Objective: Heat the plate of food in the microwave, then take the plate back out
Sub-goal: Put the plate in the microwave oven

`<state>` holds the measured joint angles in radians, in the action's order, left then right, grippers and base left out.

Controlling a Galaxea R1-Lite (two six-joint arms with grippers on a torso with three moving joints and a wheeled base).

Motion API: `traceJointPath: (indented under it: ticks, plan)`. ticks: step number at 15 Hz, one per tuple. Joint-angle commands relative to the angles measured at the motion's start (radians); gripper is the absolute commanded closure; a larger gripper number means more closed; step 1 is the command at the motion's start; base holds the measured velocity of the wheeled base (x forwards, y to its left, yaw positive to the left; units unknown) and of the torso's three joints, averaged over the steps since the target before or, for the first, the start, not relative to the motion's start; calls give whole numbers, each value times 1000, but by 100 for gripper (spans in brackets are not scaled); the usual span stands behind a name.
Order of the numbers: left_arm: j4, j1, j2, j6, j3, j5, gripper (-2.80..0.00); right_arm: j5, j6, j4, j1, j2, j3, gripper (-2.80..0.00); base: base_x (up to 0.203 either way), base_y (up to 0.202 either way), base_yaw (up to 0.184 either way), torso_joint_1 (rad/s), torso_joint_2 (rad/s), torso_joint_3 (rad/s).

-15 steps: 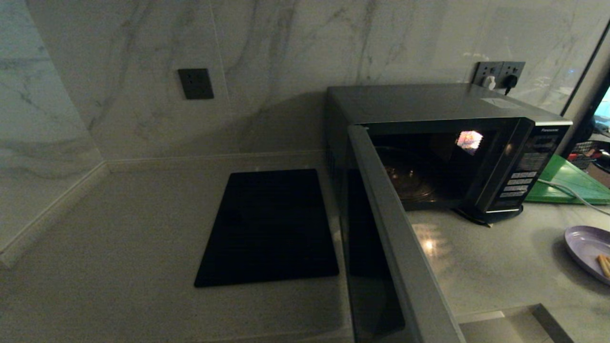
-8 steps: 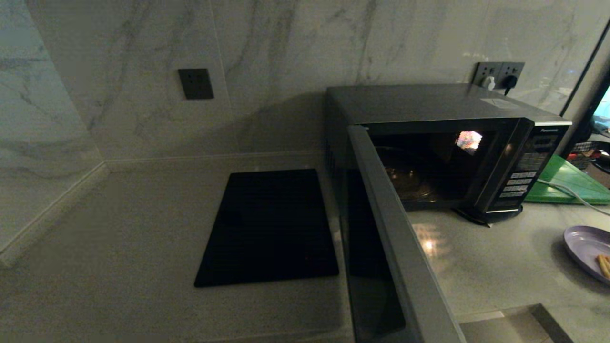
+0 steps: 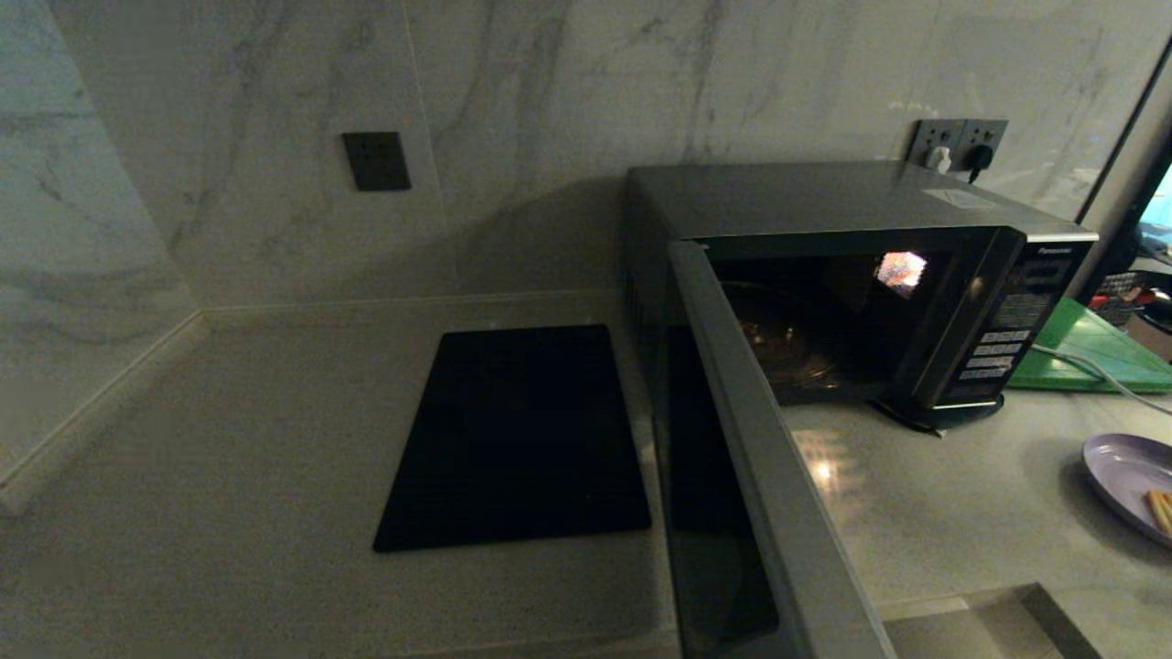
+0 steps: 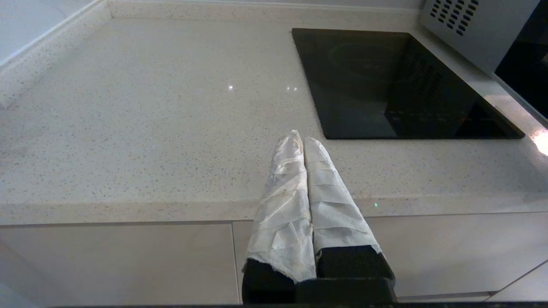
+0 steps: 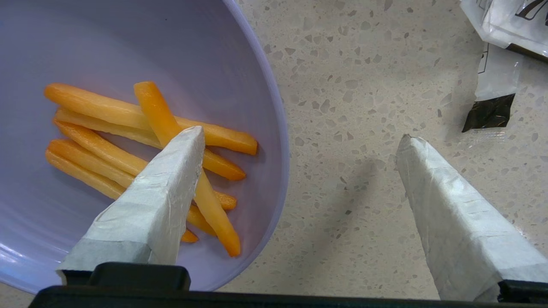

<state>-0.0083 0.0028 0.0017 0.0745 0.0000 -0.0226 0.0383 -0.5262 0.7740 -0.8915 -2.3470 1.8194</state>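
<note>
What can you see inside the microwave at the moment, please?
The microwave stands open. Inside is only its glass turntable, with no dish on it. The open door hides the cavity's left part. The plate of food sits outside on the counter.

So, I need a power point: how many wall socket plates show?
3. A lone socket plate on the wall left of the microwave; a second plate and third plate side by side behind its right rear corner. The microwave may hide more.

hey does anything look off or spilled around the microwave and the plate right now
Nothing spilled or damaged. The microwave stands with its door wide open and its inside bare; the plate of food sits on the counter, sticks all on it, right claw open across its rim.
</note>
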Motion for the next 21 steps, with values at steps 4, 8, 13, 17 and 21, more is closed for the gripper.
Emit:
traceJointPath:
  ticks: [4, 8, 13, 17, 21]
  plan:
    - [1, 0, 0, 1, 0, 0, 0, 0, -3, 5, 0, -3, -3, -280, 0, 0, 0, 0, 0, 0]
    - [-1, 0, 0, 1, 0, 0, 0, 0, -3, 5, 0, -2, -3, -280, 0, 0, 0, 0, 0, 0]
    - [-1, 0, 0, 1, 0, 0, 0, 0, -3, 5, 0, -3, -5, -280, 0, 0, 0, 0, 0, 0]
    - [-1, 0, 0, 1, 0, 0, 0, 0, -5, 5, 0, -3, -3, -280, 0, 0, 0, 0, 0, 0]
    - [1, 0, 0, 1, 0, 0, 0, 0, -3, 7, 0, -2, -2, -280, 0, 0, 0, 0, 0, 0]
